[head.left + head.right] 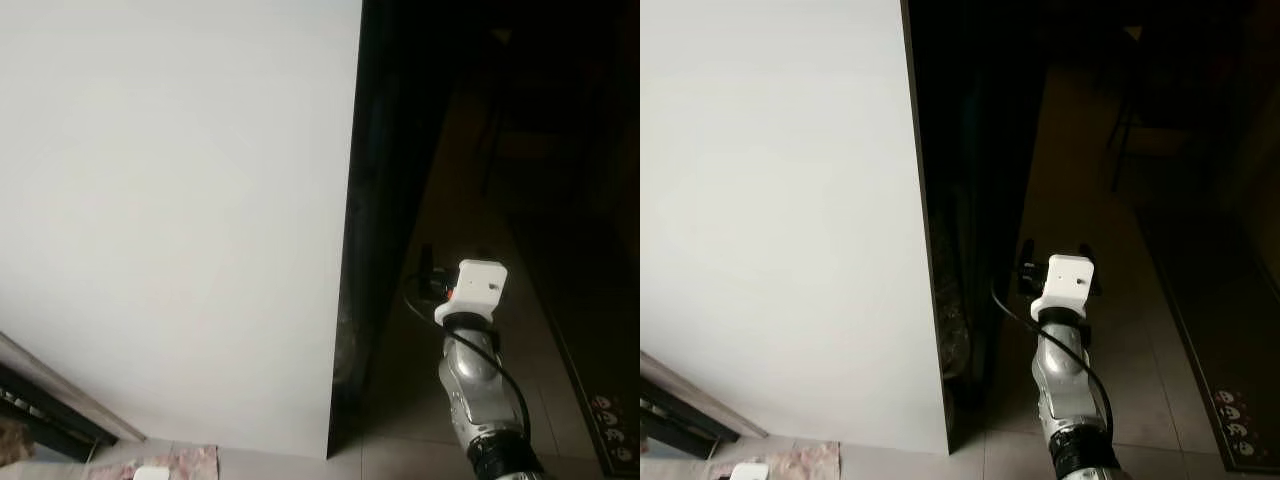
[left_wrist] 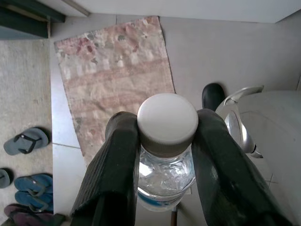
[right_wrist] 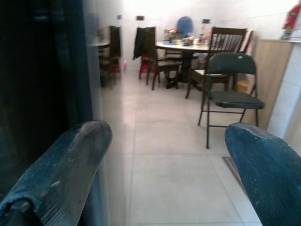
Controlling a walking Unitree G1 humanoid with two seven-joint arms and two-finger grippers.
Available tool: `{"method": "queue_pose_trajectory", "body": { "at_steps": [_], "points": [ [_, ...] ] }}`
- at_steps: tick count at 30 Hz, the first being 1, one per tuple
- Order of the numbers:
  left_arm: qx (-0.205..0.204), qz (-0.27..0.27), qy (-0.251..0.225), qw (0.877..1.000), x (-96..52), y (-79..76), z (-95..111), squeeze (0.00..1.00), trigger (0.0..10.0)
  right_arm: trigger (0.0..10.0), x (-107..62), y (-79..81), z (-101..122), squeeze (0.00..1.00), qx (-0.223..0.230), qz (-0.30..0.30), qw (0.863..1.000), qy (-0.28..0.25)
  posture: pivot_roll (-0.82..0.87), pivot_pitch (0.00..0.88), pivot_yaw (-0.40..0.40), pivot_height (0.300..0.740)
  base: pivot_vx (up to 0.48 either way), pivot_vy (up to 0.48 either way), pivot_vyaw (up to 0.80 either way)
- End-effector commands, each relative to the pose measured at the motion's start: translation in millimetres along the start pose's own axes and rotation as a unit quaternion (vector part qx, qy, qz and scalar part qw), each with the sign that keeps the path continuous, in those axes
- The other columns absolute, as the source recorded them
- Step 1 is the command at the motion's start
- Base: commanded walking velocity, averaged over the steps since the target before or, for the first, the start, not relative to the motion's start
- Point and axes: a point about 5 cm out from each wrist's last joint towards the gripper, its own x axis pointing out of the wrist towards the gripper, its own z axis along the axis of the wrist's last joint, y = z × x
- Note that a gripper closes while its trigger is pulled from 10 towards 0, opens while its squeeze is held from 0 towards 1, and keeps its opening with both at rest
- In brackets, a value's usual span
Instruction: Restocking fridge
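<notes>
In the left eye view a tall white fridge (image 1: 170,210) side panel takes up everything from nine to twelve o'clock, its front edge running down just right of centre, and beyond that edge lies a black, unlit gap in which I cannot tell door from interior. The right arm (image 1: 478,395) rises from five o'clock, and its right pincer (image 1: 428,277) is lifted toward that dark edge, sitting just to the right of it; the fingers are too small and dark here to read. The right eye view gives the same layout, with a tiled floor (image 1: 1140,330) and a dark mat (image 1: 1230,400) along the four o'clock side; no handle can be made out on the fridge. In the left wrist view the left pincer (image 2: 165,141) is pressed onto a clear water bottle (image 2: 164,174) just under its white cap (image 2: 167,118), the bottle's long axis pointing straight up at the lens, so it hangs upright over a patterned rug (image 2: 113,75), with sandals (image 2: 26,141) at nine o'clock; the bottle's lower body is cut off. In the right wrist view the right pincer's two fingers (image 3: 61,160) stand spread wide with nothing between them, the dark fridge face close at nine o'clock, and a folding chair (image 3: 228,89) and a dining desk (image 3: 188,47) well beyond. I judge the free right arm the nearer one for opening the fridge, which lies to its left, while the left arm carries the stock.
</notes>
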Motion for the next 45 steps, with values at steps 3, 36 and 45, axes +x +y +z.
{"method": "queue_pose_trajectory", "body": {
  "at_steps": [3, 36, 45],
  "points": [
    [-0.002, -0.006, -0.007, 1.0, 0.6, -2.3, 3, 0.0, 10.0, 10.0, 0.4, -6.0, 5, 0.0, 0.001, -0.016, 1.0, -0.013, 0.01, 0.0, 0.028, 0.74, 0.0, 0.0, 0.0],
    [-0.001, -0.007, -0.006, 1.0, -0.1, -5.4, -1, 0.0, 10.0, 10.0, -33.7, 28.1, 23, 0.0, -0.036, 0.089, 0.995, -0.025, 0.0, 0.0, 0.009, 0.74, 0.0, 0.0, 0.0],
    [-0.001, -0.011, -0.003, 1.0, 0.2, -9.5, -2, 0.0, 10.0, 10.0, -42.1, 44.1, 19, 0.0, -0.009, 0.134, 0.991, -0.008, 0.0, 0.0, 0.012, 0.74, 0.0, 0.0, 0.0]
  ]
}}
